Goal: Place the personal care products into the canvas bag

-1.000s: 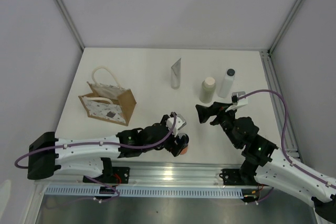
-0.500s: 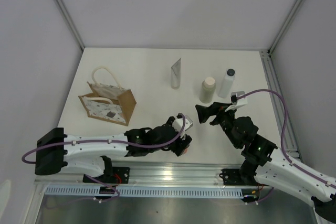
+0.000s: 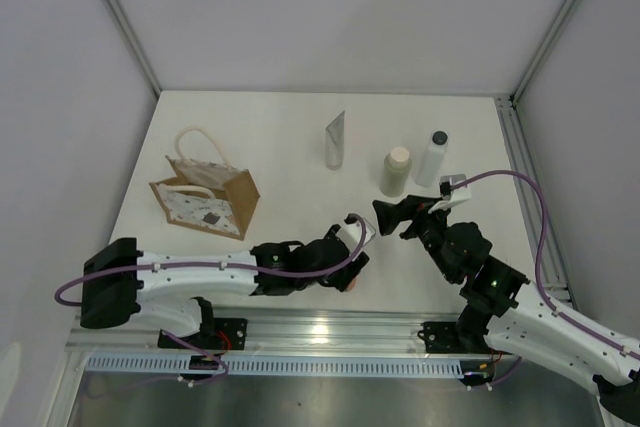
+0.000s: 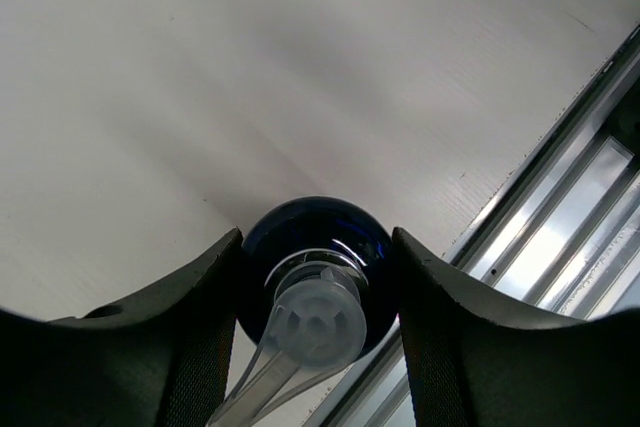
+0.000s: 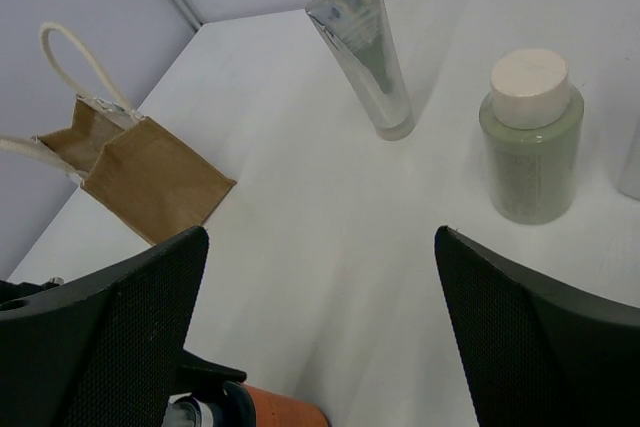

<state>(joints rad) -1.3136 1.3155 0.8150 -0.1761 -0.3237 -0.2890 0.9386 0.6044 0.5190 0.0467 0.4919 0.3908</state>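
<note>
Nearest to me, at the table's (image 3: 290,187) near edge just beside the metal rail (image 4: 560,247), my left claw (image 4: 316,237) had its two fingers against either side of the short orange bottle (image 3: 352,285). They pressed on its round dark-blue cap (image 4: 315,232), so the claw stood partly closed, gripping the bottle. From my left wrist I saw the cap end-on, with a clear pump head on it. From my right wrist a strip of orange body showed low down. I could not tell whether the bottle stood upright or leaned.

A little farther in, my right claw (image 3: 388,215) hung wide open with nothing between its fingers, near the bottles but apart from them.

To the left stood the canvas bag (image 3: 205,194), tan-brown with a white speckled front panel and cream rope handles (image 3: 197,137). Its mouth was open. I could not tell what lay inside.

Beyond my right claw stood the cream bottle (image 3: 396,171), upright, with a pale greenish body under a cream cap. Just beside it on the right was the translucent white bottle (image 3: 432,159) with its dark cap, also upright.

Farthest back, left of those two and apart from them, the grey-white squeeze tube (image 3: 335,140) stood on its cap, its flat crimped end up.
</note>
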